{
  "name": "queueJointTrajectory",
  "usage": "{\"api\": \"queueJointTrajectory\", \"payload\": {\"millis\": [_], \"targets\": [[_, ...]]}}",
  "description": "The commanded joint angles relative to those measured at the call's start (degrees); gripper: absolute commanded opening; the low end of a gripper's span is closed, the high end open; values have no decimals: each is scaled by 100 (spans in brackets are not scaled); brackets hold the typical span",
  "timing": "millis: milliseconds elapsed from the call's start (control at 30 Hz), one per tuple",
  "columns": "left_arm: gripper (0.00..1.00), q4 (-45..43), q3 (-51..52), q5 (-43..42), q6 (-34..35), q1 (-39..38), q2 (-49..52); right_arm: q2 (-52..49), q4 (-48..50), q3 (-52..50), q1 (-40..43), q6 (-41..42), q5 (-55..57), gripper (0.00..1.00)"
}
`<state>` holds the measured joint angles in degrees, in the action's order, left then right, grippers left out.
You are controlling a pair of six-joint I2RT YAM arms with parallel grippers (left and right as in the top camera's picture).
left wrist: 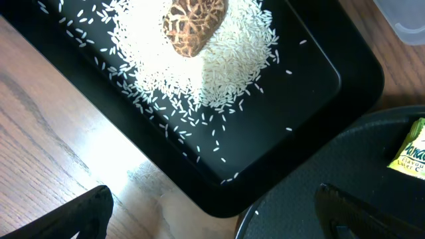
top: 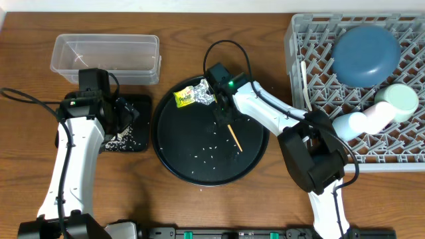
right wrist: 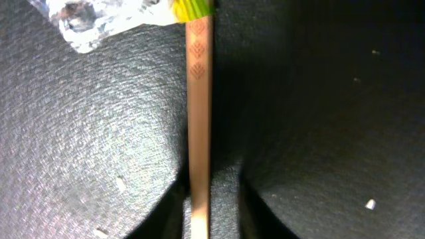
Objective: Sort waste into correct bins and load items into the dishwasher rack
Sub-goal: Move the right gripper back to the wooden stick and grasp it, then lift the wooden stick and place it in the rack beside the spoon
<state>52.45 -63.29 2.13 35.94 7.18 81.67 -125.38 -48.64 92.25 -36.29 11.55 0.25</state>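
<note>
My left gripper (left wrist: pixel 219 216) is open and empty, above the corner of the shallow black tray (left wrist: pixel 299 99), which also shows in the overhead view (top: pixel 141 143). The tray holds white rice (left wrist: pixel 226 73) and a brown food lump (left wrist: pixel 192 26). My right gripper (top: pixel 224 113) hangs over the large round black tray (top: pixel 199 169), partly open around a thin wooden stick (right wrist: pixel 199 119). The stick also shows in the overhead view (top: pixel 234 137). The yellow wrapper (top: pixel 185 99) and silver foil (top: pixel 204 93) lie beside it. Tissue is out of view.
The clear tub (top: pixel 106 40) stands at the back left. The grey rack (top: pixel 312 60) on the right holds the dark blue bowl (top: pixel 366 53), mint bowl (top: pixel 400 99), pale cups (top: pixel 362 121) and white spoon (top: pixel 305 83). Loose rice grains (top: pixel 212 156) dot the round tray.
</note>
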Motion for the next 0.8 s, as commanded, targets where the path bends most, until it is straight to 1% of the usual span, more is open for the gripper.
{"api": "queueJointTrajectory", "payload": {"millis": [0, 67, 367, 500, 667, 767], "targets": [[98, 13, -35, 114, -57, 24, 26, -247, -46, -33, -52, 42, -103, 11], [98, 13, -35, 114, -57, 24, 26, -247, -94, -33, -55, 42, -63, 1], [98, 13, -35, 114, -57, 24, 26, -245, -306, 109, -37, 70, -120, 1], [98, 13, -35, 114, -57, 24, 26, -234, -925, 570, 48, 61, -116, 1], [98, 13, -35, 114, -57, 24, 26, -234, -2229, 1523, 221, -466, -116, 1], [98, 13, -35, 114, -57, 24, 26, -234, -2859, 2026, 313, -494, -85, 1]]}}
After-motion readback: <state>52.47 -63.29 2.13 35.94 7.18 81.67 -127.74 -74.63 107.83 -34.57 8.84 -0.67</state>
